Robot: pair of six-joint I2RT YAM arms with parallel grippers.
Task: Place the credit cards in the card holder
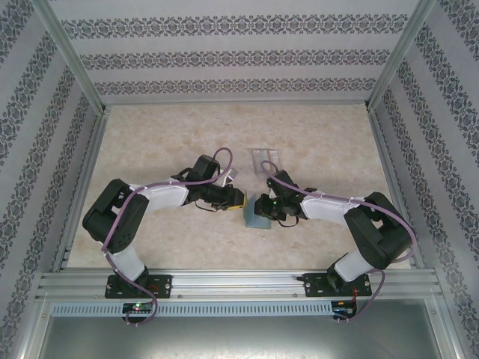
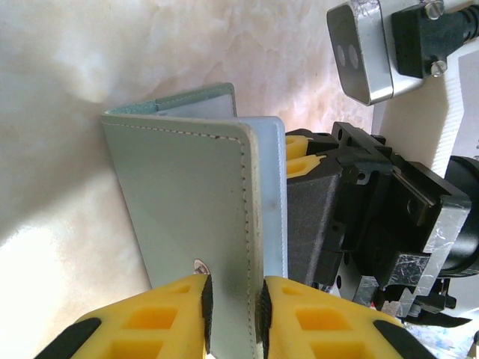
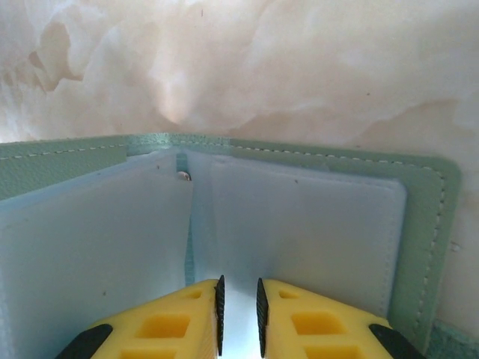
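Left wrist view has the left tool (image 2: 233, 301) partly open around the lower edge of the sage-green card holder's (image 2: 187, 202) stitched cover, which stands upright and open like a book. From the right wrist view, the right tool (image 3: 238, 303) looks to be opening over the clear inner sleeves, fingers slightly apart, with the pockets facing it. From above, both tools meet at the holder in the middle of the tabletop (image 1: 150, 142). The credit cards (image 1: 266, 161) lie flat beyond it, farther from the bases and slightly right. That puts them nearer the right tool, which I judge would have to reach straight ahead. Their long axis is too faint to tell.
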